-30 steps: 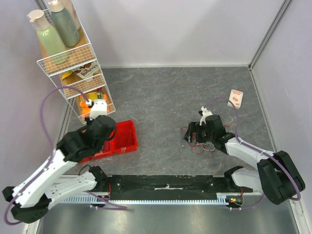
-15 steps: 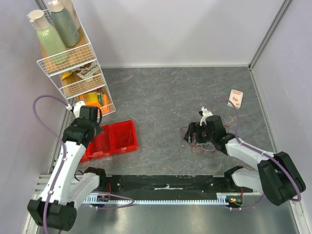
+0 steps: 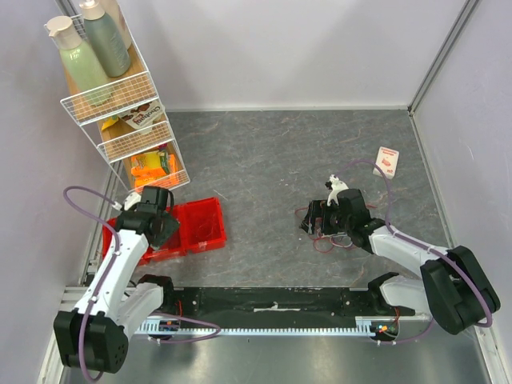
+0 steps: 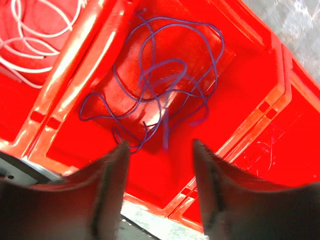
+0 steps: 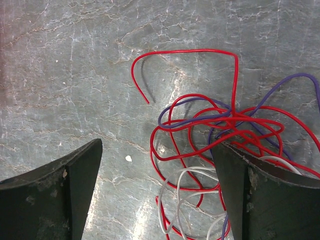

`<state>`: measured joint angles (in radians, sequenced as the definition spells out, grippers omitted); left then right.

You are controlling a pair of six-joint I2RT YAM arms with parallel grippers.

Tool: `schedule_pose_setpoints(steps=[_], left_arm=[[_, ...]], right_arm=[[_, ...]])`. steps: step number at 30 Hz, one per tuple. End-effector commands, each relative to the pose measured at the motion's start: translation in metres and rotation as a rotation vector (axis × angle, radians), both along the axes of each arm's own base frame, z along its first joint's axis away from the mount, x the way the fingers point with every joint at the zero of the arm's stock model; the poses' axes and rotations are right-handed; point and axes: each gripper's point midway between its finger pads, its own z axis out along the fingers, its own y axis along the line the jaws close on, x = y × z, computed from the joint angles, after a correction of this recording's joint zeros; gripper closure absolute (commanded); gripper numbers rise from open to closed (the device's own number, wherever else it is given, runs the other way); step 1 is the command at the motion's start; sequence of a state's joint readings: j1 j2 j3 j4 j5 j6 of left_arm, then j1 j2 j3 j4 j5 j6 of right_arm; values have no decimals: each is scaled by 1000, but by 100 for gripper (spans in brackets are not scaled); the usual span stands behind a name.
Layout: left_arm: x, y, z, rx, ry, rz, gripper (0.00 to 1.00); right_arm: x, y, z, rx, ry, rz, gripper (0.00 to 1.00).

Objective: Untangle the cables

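A tangle of red, purple and white cables (image 5: pixel 220 125) lies on the grey table, seen in the top view as the tangle (image 3: pixel 328 240). My right gripper (image 5: pixel 157 145) hangs open just above its left part, nothing between the fingers; in the top view this gripper (image 3: pixel 314 224) is right of centre. A loose purple cable (image 4: pixel 160 95) lies coiled in one compartment of the red bin (image 4: pixel 250 75). A white cable (image 4: pixel 35 30) lies in the neighbouring compartment. My left gripper (image 4: pixel 160 144) is open over the purple cable, holding nothing.
The red bin (image 3: pixel 204 228) sits at the left, beside a white wire rack (image 3: pixel 128 104) with bottles and packets. A small white card (image 3: pixel 387 161) lies at the far right. A black rail (image 3: pixel 272 304) runs along the near edge. Walls close in on three sides.
My left arm has swung down and back over the red bin, and its jaws have gone from shut to open. The right arm has not moved.
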<state>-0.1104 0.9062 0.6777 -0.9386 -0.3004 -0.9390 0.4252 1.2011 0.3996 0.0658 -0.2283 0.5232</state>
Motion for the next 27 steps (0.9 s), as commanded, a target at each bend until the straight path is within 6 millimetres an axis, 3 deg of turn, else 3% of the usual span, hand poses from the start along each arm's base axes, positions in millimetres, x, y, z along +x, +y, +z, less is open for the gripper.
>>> schedule_pose_setpoints(steps=[1, 3, 7, 10, 14, 17, 19, 21, 24, 26, 27], left_arm=[[5, 15, 31, 40, -106, 118, 25], [9, 13, 51, 23, -186, 94, 11], [25, -12, 90, -52, -361, -99, 9], [40, -49, 125, -137, -539, -362, 10], [51, -122, 179, -426, -819, -683, 12], [53, -169, 190, -635, -824, -825, 17], [54, -200, 191, -590, -795, -939, 19], [50, -240, 198, -545, -776, -1085, 18], [25, -299, 192, -630, -663, -1352, 18], [18, -325, 183, -687, -543, -1477, 18], [15, -333, 175, -689, -481, -1523, 18]], right_arm=[[0, 3, 1, 15, -8, 11, 2], [2, 3, 3, 14, -13, 8, 2], [4, 3, 7, 1, -1, 12, 3], [5, -1, 22, -20, -16, 2, 3], [13, 0, 64, 23, -82, -24, 2], [24, -19, 80, -7, -109, -162, 2], [29, -46, 79, -70, -84, -311, 2], [30, -83, 67, -168, -34, -468, 2], [28, -125, 47, -246, 46, -593, 2], [26, -133, 31, -241, 105, -573, 4], [25, -124, 24, -222, 126, -505, 5]])
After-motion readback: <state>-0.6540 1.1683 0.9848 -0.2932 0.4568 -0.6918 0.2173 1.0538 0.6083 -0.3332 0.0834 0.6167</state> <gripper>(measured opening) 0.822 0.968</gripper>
